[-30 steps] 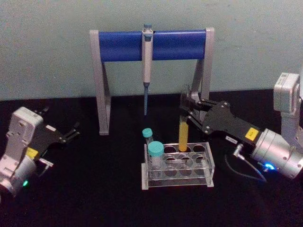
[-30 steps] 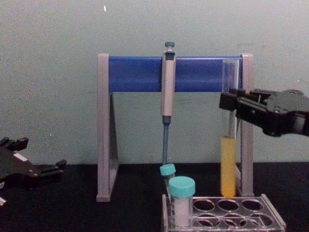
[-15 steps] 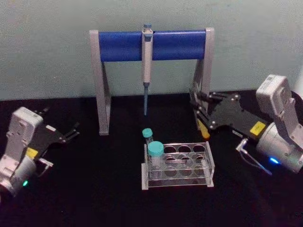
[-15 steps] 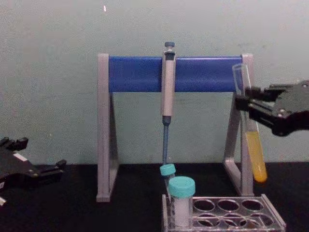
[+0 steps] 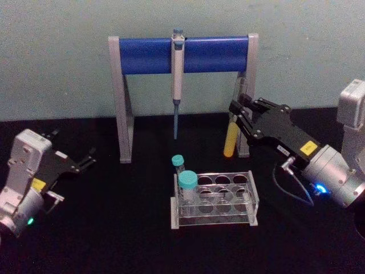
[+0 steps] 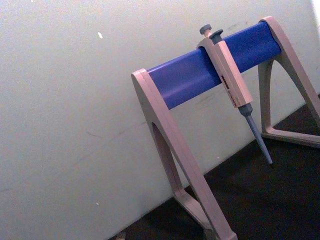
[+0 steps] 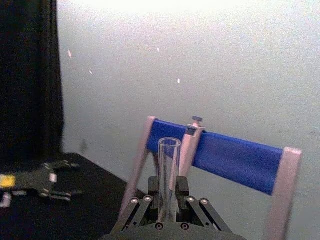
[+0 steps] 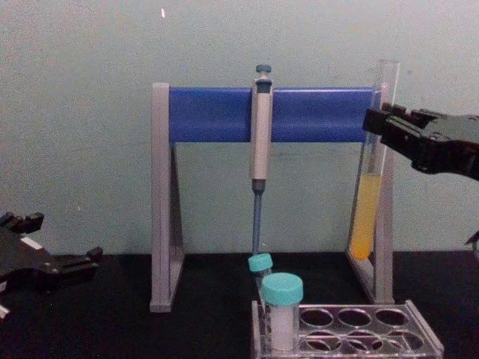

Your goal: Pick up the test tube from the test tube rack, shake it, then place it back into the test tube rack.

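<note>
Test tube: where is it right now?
Head view: the test tube hangs in the right gripper, lifted clear of the test tube rack, above and behind its right end, in front of the pipette stand's right leg.

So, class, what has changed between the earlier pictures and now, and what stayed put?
The right claw, still shut on the test tube, raised it away from the test tube rack and swung it rightward, near the pipette stand. The left claw, capped vials and pipette stayed put.
</note>
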Controlling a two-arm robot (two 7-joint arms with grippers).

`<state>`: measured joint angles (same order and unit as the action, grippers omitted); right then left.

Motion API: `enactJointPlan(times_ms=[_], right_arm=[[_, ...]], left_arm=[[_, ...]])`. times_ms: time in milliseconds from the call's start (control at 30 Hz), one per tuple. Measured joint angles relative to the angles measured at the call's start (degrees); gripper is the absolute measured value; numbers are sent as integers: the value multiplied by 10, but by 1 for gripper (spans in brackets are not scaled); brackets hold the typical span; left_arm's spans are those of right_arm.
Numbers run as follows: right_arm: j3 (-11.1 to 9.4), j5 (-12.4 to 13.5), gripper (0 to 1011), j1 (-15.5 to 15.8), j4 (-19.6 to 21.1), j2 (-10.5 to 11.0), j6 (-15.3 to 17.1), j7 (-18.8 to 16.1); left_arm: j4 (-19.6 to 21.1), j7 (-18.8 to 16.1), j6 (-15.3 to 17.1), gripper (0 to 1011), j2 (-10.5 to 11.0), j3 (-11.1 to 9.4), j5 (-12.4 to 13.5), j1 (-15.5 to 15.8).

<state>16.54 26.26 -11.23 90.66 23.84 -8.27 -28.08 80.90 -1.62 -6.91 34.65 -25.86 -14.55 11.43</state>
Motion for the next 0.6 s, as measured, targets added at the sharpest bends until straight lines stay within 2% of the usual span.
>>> enactJointPlan(times_ms=[67, 167, 333, 467, 567, 600], right_arm=[[-1, 10, 227, 0, -1, 0, 3, -7], [-1, 52, 227, -2, -2, 5, 24, -35], [1, 97, 227, -2, 4, 24, 54, -69], [4, 116, 227, 2, 17, 47, 76, -87], [5, 120, 227, 5, 25, 63, 84, -96], [5, 120, 227, 8, 31, 75, 87, -97]], left_arm=[[0, 0, 0, 1001, 0, 0, 0, 0], [0, 0, 0, 1001, 0, 0, 0, 0], [0, 0, 0, 1001, 0, 0, 0, 0], [0, 0, 0, 1001, 0, 0, 0, 0], [0, 0, 0, 1001, 0, 0, 0, 0], [0, 0, 0, 1001, 0, 0, 0, 0]])
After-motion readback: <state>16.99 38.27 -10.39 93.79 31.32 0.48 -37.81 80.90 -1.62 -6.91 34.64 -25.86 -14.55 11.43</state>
